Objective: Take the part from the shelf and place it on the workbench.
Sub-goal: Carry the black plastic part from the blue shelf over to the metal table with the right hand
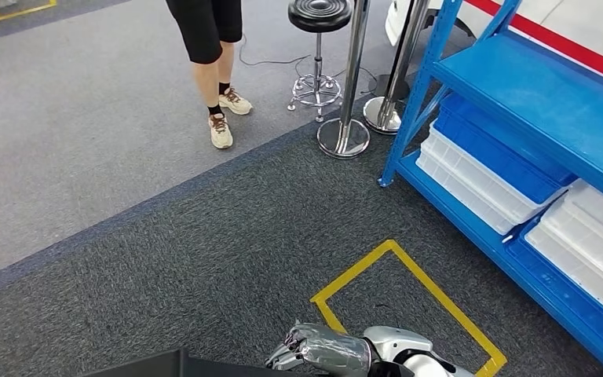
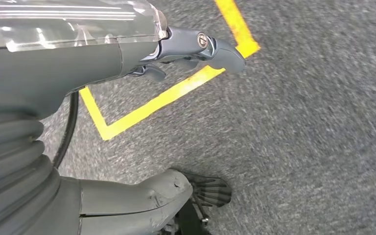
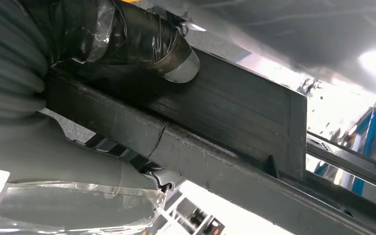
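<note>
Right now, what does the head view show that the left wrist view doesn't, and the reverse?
Head view alone: blue shelf with white bins, a person's legs, a black stool, the right hand gripping the dark part.
Left wrist view alone: left hand, holding nothing.
Both: grey carpet and the yellow floor marking.

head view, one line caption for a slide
Right hand holding a dark part beside the blue shelf, a person nearby.
</note>
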You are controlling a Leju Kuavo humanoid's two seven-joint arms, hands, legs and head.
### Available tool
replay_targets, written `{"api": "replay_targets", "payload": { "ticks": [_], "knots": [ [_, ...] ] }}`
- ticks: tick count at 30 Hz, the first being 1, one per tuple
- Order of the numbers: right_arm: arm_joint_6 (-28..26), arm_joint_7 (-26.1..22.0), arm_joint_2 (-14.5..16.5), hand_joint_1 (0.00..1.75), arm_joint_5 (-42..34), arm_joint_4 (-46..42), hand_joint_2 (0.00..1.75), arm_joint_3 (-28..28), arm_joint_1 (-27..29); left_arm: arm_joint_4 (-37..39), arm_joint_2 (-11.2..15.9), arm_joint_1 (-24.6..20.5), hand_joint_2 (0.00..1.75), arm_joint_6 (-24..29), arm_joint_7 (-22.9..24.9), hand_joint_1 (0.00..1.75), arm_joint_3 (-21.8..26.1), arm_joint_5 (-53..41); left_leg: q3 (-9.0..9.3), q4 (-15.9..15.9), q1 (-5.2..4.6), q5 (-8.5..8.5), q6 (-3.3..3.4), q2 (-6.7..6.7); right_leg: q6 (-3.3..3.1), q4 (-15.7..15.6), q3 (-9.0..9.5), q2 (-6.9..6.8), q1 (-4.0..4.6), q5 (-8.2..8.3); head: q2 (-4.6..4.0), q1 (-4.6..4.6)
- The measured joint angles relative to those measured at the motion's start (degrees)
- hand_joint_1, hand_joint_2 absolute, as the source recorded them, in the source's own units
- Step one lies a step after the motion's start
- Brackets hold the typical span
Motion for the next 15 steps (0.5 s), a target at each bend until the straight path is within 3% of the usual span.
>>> {"api": "replay_targets", "payload": {
  "ticks": [1, 3, 5, 7, 9, 12, 14, 15],
  "knots": [
    [0.01, -0.01, 0.00, 1.64, 0.00, 0.00, 1.75, 0.02, 0.00, 0.00, 0.00, 0.06, 1.75, -0.01, 0.01, 0.00, 0.00, 0.00, 0.01, 0.24, 0.07, -0.10, -0.14, -0.77, 0.05, -2.68, 1.15, 0.26, -0.13, 2.09, 0.00, 0.00],
    [-0.01, -0.03, 0.01, 1.64, 0.00, 0.02, 1.75, 0.03, -0.02, 0.00, 0.02, 0.03, 1.75, -0.01, 0.01, 0.00, 0.00, 0.00, -0.26, 1.03, 0.14, -0.46, -0.66, -2.24, 0.09, -9.87, 4.30, 2.36, -0.51, 5.60, 0.00, 0.01],
    [0.00, -0.06, 0.03, 1.64, 0.00, 0.04, 1.75, 0.04, -0.04, 0.00, 0.08, -0.02, 1.75, -0.01, -0.01, 0.00, 0.00, 0.01, -0.92, 1.59, 0.21, -0.57, -1.35, -3.56, -0.06, -13.31, 5.67, 4.03, -0.63, 6.44, 0.00, 0.01],
    [0.05, -0.09, 0.05, 1.64, -0.01, 0.04, 1.75, 0.07, -0.17, 0.00, 0.13, 0.19, 1.75, -0.18, -0.16, 0.00, 0.00, 0.01, -1.45, 1.55, 0.45, -0.34, -2.04, -4.74, -0.58, -13.58, 5.65, 3.28, -0.46, 6.48, 0.00, 0.00],
    [0.26, -0.03, 0.07, 1.64, -0.01, 0.04, 1.75, 0.08, -0.34, 0.01, 0.08, 0.40, 1.75, -1.13, -0.63, 0.00, 0.00, -0.01, -2.08, 2.60, 0.49, -0.98, -2.60, -3.25, -1.31, -14.15, 5.95, 1.92, -0.44, 6.75, 0.00, -0.01],
    [1.22, 0.23, 0.10, 1.64, -0.07, 0.24, 1.75, 0.15, -0.57, 0.02, -0.09, -0.28, 1.75, -3.72, -1.19, 0.00, 0.00, -0.03, -6.30, 11.30, 0.48, -5.32, -3.25, 1.45, -2.06, -14.63, 6.28, -0.53, -0.15, 6.79, 0.00, 0.00],
    [2.23, 0.50, 0.10, 1.64, -0.14, 0.69, 1.75, 0.34, -0.97, 0.02, -0.39, -0.59, 1.75, -4.87, -1.24, 0.00, -0.01, -0.13, -8.94, 16.52, 0.63, -6.82, -3.45, 2.30, -2.23, -14.62, 6.33, -2.16, 0.10, 6.65, 0.00, 0.00],
    [2.69, 0.64, 0.11, 1.64, -0.14, 0.98, 1.75, 0.51, -1.26, 0.02, -0.59, -0.62, 1.75, -5.10, -1.24, 0.00, -0.02, -0.14, -8.88, 16.39, 0.67, -6.11, -3.44, 2.44, -2.25, -14.62, 6.40, -2.86, 0.16, 6.56, 0.00, -0.01]
  ]
}}
